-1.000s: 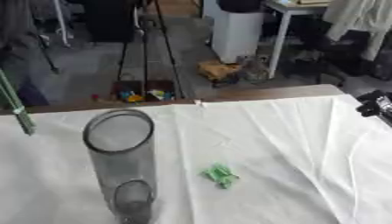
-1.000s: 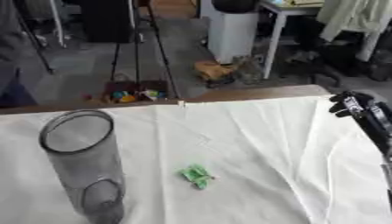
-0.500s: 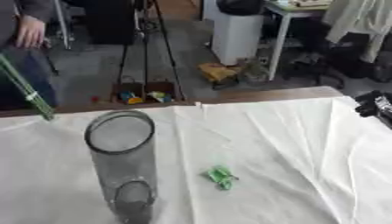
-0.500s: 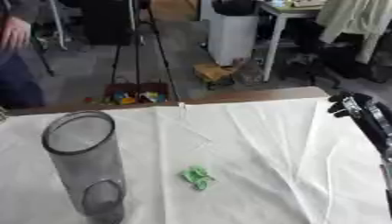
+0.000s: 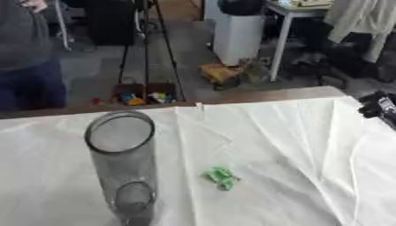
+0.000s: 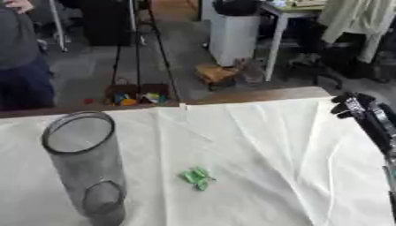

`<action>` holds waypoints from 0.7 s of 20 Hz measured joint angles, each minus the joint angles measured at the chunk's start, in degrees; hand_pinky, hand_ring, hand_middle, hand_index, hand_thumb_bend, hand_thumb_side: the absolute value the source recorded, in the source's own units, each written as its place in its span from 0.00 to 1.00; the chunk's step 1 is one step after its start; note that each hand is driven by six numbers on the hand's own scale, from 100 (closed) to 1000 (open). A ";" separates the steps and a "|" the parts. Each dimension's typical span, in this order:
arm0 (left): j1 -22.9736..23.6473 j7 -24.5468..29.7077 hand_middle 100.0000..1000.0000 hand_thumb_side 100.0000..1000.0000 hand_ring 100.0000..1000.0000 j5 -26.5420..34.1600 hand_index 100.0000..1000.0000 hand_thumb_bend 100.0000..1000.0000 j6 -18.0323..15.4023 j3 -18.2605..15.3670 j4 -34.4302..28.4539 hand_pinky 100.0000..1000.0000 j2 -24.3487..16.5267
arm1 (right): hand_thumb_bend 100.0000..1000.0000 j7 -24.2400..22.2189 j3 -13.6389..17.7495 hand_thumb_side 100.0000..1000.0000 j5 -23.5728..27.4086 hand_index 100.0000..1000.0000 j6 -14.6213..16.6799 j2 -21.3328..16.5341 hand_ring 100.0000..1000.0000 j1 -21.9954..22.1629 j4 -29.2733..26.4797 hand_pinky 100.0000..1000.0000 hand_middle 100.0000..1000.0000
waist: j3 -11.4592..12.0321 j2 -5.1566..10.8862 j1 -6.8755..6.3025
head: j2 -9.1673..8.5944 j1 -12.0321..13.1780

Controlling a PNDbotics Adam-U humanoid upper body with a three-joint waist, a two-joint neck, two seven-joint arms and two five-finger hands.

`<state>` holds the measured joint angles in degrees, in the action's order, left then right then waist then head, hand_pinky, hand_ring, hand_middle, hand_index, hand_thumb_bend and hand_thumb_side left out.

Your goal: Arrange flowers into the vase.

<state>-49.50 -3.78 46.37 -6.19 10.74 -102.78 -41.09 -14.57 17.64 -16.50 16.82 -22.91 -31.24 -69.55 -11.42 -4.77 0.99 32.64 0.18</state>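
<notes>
Though upright, vase (image 6: 83, 167) far from right hand (image 6: 363, 117)

A white cloth (image 5: 271, 141) covers the table; a tripod (image 5: 147, 39) stands beyond it.

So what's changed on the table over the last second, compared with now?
A thin green stem that showed at the left edge a second ago, and higher up half a second ago, is gone from view now. The rest stayed put: the clear vase stands upright and empty on the white cloth, the small green scrap lies to its right, and the right hand sits at the right edge.
</notes>
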 measured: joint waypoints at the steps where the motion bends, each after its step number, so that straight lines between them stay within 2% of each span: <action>1: -0.04 1.56 0.00 0.22 0.00 -0.56 0.00 1.00 0.97 0.57 0.29 0.00 -0.34 | 0.00 -0.01 0.00 0.95 -0.01 0.47 -0.04 0.00 0.62 0.02 -0.01 0.62 0.66 | -0.04 0.02 -0.06 | 0.00 0.00; 5: -0.45 6.74 0.00 0.25 0.00 -3.84 0.00 1.00 4.55 1.43 2.27 0.00 -1.53 | 0.00 -0.06 0.00 0.95 -0.02 0.47 -0.16 0.00 0.62 0.53 -0.03 0.62 0.66 | -0.05 0.54 -0.50 | 0.06 -0.08; 14: -2.05 12.58 0.00 0.32 0.00 -6.04 0.00 1.00 9.92 1.73 7.71 0.00 -3.25 | 0.00 -0.22 0.00 0.95 -0.05 0.47 -0.46 -0.01 0.62 1.10 -0.35 0.62 0.66 | 0.14 1.63 -0.93 | 0.98 -0.85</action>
<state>-51.56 8.80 40.33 3.73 12.47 -95.07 -44.34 -14.79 17.64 -16.55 16.37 -22.92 -30.14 -69.90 -11.28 -3.15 0.06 33.62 -0.66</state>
